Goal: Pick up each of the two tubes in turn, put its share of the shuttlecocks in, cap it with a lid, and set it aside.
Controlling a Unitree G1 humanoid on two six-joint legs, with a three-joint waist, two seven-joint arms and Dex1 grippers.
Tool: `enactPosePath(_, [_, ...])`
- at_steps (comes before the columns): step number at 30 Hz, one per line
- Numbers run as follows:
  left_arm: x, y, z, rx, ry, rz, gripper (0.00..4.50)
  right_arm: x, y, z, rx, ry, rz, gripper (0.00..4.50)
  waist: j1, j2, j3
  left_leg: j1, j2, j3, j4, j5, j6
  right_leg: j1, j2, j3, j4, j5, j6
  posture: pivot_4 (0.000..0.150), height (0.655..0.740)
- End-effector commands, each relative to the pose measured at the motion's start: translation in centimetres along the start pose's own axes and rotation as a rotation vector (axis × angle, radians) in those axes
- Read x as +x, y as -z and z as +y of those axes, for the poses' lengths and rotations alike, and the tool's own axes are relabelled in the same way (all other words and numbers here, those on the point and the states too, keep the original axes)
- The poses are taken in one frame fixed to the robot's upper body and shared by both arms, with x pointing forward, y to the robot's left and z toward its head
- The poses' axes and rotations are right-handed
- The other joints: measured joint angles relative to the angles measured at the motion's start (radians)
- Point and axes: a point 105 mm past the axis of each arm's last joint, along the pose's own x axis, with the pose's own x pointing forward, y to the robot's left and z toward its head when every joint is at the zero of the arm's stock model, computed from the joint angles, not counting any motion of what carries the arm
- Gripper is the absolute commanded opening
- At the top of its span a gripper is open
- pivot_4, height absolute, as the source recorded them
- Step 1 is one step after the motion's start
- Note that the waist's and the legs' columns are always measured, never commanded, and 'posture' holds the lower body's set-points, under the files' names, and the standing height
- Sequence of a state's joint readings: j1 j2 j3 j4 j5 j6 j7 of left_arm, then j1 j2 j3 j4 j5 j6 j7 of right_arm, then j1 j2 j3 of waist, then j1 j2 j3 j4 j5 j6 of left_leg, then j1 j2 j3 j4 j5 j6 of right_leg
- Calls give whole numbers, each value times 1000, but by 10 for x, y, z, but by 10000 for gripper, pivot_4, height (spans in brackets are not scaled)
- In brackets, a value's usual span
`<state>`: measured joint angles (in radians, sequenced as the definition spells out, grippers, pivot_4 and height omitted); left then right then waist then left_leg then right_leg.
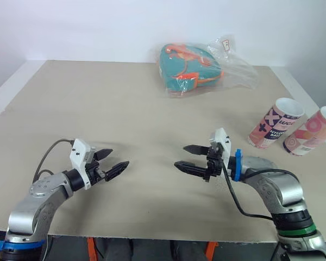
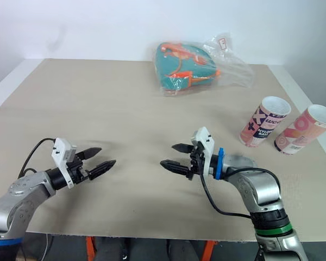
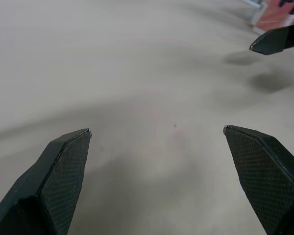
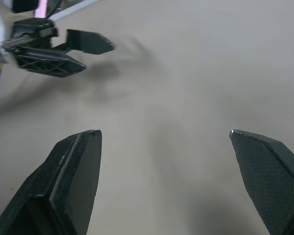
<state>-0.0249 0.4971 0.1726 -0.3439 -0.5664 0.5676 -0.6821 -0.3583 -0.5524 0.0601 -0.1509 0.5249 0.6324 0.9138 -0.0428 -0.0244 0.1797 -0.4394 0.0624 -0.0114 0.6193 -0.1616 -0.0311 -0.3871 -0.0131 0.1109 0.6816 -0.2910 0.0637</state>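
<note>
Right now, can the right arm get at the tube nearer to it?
Probably yes. The right gripper is open and empty, with only bare table between it and the nearer tube. It points away, though, so the arm must turn.

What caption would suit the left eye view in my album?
Left gripper and right gripper, both open, poised over the table; two capped tubes at right, bagged teal pouch behind.

the left tube [image 1: 275,123] lies just beside the right tube [image 1: 311,131] near the bench's [image 1: 98,109] right edge; a bag [image 1: 201,68] lies behind them, further left.
</note>
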Motion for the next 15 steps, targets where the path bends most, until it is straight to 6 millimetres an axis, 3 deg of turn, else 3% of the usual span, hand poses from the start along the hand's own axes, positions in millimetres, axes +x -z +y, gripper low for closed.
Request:
enactPosePath(1, [-1, -12, -3, 24, -23, -70, 45000, 11, -4, -3, -27, -12, -19, 44608, -2, 0, 0, 0, 0, 0, 0, 0, 0, 0, 0, 0, 0, 0, -1, 1500, 7400])
enactPosePath(15, [12, -14, 3, 6, -66, -141, 45000, 8, -2, -10, -36, 17, -20, 44608, -3, 0, 0, 0, 1, 0, 0, 0, 0, -1, 2, 0, 0, 1, -1, 1500, 7400])
